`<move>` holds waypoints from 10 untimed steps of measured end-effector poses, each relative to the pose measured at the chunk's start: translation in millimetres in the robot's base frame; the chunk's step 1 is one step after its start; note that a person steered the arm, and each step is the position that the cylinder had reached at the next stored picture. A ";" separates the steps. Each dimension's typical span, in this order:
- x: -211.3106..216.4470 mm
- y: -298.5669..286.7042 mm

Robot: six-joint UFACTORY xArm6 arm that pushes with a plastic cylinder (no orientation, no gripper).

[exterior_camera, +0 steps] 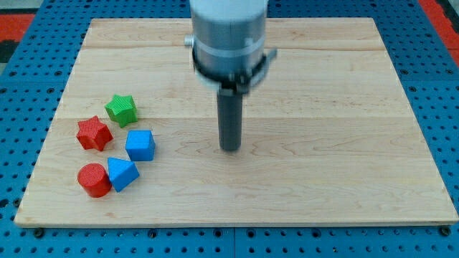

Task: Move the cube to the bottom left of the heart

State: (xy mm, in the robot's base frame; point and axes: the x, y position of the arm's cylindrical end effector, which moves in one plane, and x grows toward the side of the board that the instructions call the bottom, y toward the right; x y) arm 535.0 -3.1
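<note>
A blue cube [140, 145] sits on the wooden board [323, 179] at the view's left. My tip [230, 148] rests on the board near the middle, well to the right of the cube and apart from every block. No heart block shows in this view; the arm's grey body [228, 36] covers part of the board's top middle.
A green star [120, 109] lies above and left of the cube. A red star [94, 133] lies to the cube's left. A blue wedge-like block [122, 173] sits just below the cube, with a red cylinder [93, 179] touching its left side.
</note>
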 end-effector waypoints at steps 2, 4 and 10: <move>81.9 -127.7; -5.9 -159.2; -162.7 -91.0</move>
State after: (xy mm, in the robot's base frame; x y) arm 372.4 -94.0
